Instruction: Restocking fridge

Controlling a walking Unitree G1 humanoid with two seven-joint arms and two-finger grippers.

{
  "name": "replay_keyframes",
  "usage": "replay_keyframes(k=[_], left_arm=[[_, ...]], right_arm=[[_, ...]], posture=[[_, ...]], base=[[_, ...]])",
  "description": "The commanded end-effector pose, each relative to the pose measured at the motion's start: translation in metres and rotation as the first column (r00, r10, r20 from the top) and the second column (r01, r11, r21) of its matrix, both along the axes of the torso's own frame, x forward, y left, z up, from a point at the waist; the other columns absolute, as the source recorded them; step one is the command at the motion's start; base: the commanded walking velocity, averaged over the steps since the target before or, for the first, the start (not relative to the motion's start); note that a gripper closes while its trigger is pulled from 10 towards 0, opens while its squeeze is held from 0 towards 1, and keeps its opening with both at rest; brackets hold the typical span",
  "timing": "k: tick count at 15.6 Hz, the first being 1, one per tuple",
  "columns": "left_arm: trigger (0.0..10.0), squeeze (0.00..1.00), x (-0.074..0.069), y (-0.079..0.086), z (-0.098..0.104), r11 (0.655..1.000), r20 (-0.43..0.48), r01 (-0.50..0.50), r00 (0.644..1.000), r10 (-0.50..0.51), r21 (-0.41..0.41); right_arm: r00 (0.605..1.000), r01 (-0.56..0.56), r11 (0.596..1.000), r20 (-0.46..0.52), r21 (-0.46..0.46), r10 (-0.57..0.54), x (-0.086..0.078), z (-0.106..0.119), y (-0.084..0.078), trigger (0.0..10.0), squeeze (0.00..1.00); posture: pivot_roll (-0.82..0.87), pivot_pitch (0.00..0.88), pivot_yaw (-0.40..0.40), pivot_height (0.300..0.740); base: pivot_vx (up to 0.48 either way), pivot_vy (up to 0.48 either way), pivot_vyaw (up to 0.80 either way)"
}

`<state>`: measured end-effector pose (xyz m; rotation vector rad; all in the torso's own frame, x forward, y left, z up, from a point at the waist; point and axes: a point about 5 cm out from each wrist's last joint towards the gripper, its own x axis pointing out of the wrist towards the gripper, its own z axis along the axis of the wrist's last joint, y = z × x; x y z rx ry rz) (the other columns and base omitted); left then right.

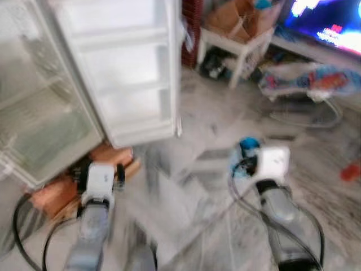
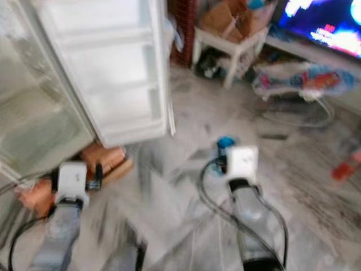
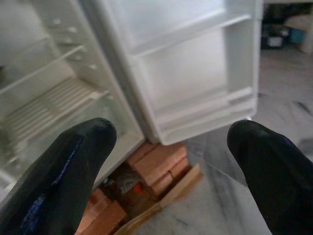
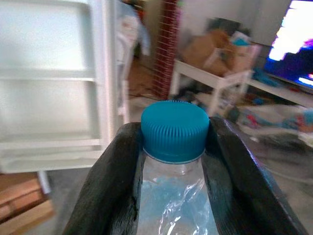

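One bottle [image 4: 173, 196] is in play so far: clear plastic with a blue cap, pinched at the neck by the right gripper [image 4: 174, 147], out over the marble floor [image 1: 214, 124] and not in the fridge [image 1: 34, 113] yet. Left gripper [image 3: 171, 147] is spread wide and empty, aimed at the open fridge door [image 3: 195, 73]. Door shelves look bare, so I'd say restocking has barely started.

I'm in a lived-in home: open fridge [image 1: 84, 84] propped on bricks [image 3: 156, 166], marble floor [image 1: 197, 186], lit television [image 1: 330, 20], cluttered white side table [image 1: 240, 42].
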<state>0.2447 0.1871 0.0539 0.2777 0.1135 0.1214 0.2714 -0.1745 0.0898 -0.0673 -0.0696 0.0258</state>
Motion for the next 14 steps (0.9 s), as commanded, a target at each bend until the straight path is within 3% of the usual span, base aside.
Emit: replay_keyframes(k=[1, 5, 7, 10, 11, 14], left_arm=[[10.0, 0.0, 0.003, -0.003, 0.001, 1.0, -0.005, 0.025, 1.0, -0.025, 0.001], [10.0, 0.0, 0.003, -0.002, 0.002, 1.0, -0.003, 0.014, 1.0, -0.014, -0.007], [10.0, 0.0, -0.002, -0.002, 0.0, 1.0, -0.014, -0.009, 1.0, 0.009, -0.022], [10.0, 0.0, 0.0, -0.003, 0.003, 0.999, 0.0, -0.025, 1.0, 0.025, -0.027], [10.0, 0.0, 0.001, -0.003, 0.006, 1.0, 0.013, -0.016, 1.0, 0.016, -0.021], [10.0, 0.0, 0.001, -0.001, 0.005, 0.999, 0.007, -0.037, 0.999, 0.037, -0.04]], right_arm=[[0.999, 0.045, 0.999, 0.018, 0.024, -0.045, 0.0, 0.005, -0.006, 10.0, 0.0], [0.998, 0.06, 0.998, -0.002, -0.007, -0.06, -0.007, 0.001, -0.005, 10.0, 0.0], [0.996, 0.085, 0.993, -0.033, -0.082, -0.088, -0.009, -0.007, -0.004, 10.0, 0.0], [0.995, 0.083, 0.997, -0.049, 0.002, -0.083, -0.005, -0.009, 0.0, 10.0, 0.0], [0.998, 0.051, 0.996, -0.02, -0.073, -0.053, 0.001, -0.003, 0.005, 10.0, 0.0], [0.998, -0.059, 0.997, 0.015, -0.053, 0.06, 0.006, 0.007, 0.017, 10.0, 0.0]], posture=[[0.13, 0.07, -0.019, 0.74], [0.11, 0.078, -0.01, 0.74], [0.11, 0.075, -0.031, 0.74], [0.13, 0.078, -0.042, 0.74], [0.14, 0.085, -0.048, 0.74], [0.14, 0.098, -0.056, 0.74]], base=[[0.0, 0.0, 0.0], [0.0, 0.0, 0.0], [0.0, 0.0, 0.0], [0.0, 0.0, 0.0], [0.0, 0.0, 0.0], [0.0, -0.225, 0.53]])
